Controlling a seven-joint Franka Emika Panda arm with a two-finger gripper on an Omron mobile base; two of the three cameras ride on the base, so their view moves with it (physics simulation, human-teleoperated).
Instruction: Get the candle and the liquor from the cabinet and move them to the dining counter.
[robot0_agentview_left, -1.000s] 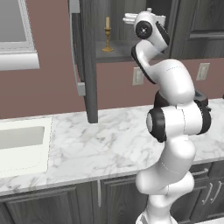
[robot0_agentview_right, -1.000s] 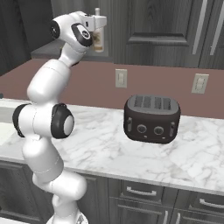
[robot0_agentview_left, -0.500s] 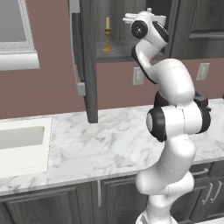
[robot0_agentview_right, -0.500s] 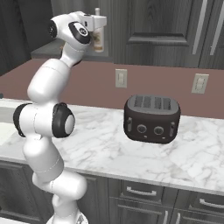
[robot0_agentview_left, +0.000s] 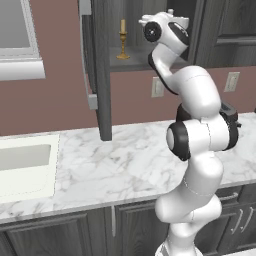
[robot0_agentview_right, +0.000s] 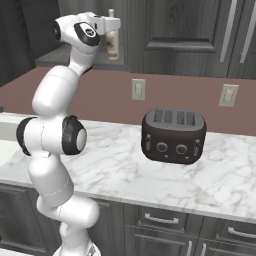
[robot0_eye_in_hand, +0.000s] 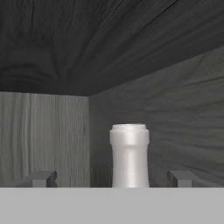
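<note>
The cabinet (robot0_agentview_left: 200, 35) stands open, its door (robot0_agentview_left: 98, 75) swung out to the left. On its shelf at the left stands the candle (robot0_agentview_left: 122, 40), pale yellow in a brass holder. Further right on the shelf is the liquor (robot0_agentview_right: 113, 44), a cream bottle with a brownish band. My gripper (robot0_agentview_right: 114, 26) is up at the bottle's neck. In the hand view the white neck (robot0_eye_in_hand: 129, 155) rises between my fingertips (robot0_eye_in_hand: 41, 178), which stand wide apart and clear of it, so the gripper (robot0_eye_in_hand: 111, 178) is open. The dining counter is out of view.
Below the cabinet runs a marble worktop (robot0_agentview_left: 120, 160) with a white sink (robot0_agentview_left: 22, 165) at its left end. A dark toaster (robot0_agentview_right: 174, 136) sits on it to the right of my arm. Wall outlets (robot0_agentview_right: 138, 89) are on the brown backsplash.
</note>
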